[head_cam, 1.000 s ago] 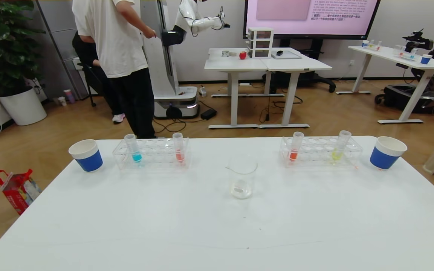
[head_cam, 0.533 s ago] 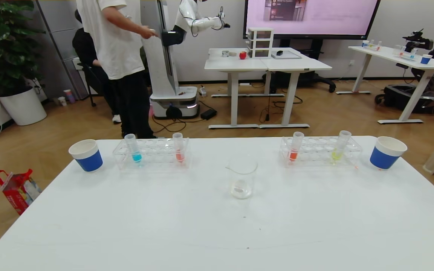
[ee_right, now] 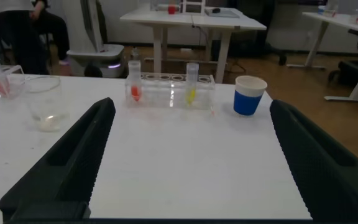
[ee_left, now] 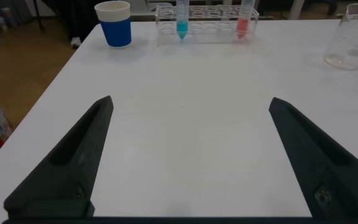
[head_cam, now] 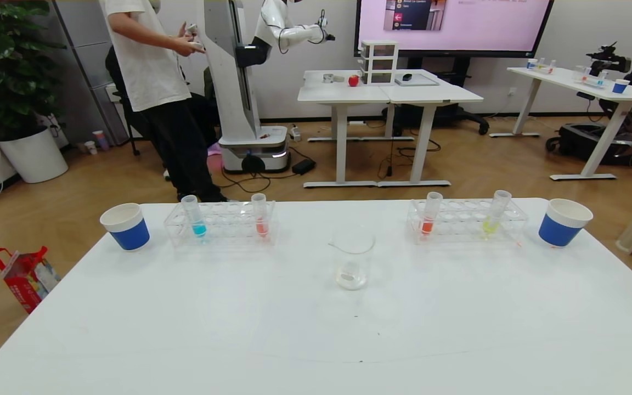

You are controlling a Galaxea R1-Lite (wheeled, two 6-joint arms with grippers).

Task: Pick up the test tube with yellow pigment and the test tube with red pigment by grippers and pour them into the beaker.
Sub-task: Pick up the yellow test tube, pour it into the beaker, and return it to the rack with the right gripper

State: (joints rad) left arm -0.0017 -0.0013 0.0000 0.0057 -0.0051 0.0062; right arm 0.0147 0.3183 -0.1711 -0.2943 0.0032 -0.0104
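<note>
**Describer:** Although neither arm shows in the head view, each wrist view shows its own gripper over the near part of the white table, the left one low and the right one higher, well short of the racks. The left gripper has its two black fingers spread wide apart with nothing between them; the right gripper stands the same way, empty.

**Listener:** Where are the tubes?

**Describer:** The test tube with yellow pigment stands upright in the clear rack on the robot's right, toward that rack's outer end. An orange-red tube shares that rack at its inner end. The test tube with red pigment, salmon-pink, stands in the left rack, beside a blue tube farther out. The beaker sits between the racks, nearer the robot. A blue paper cup flanks the left rack and another blue paper cup flanks the right one.

**Listener:** What could go wrong?

**Describer:** Probably a mix-up: the two reddish tubes look alike, so a gripper could close on the orange-red one. The tubes are slim and slick, so an off-centre pinch may let one slip or drag its light rack along. Two arms meeting over one narrow beaker could also knock it or spill past its lip.
</note>
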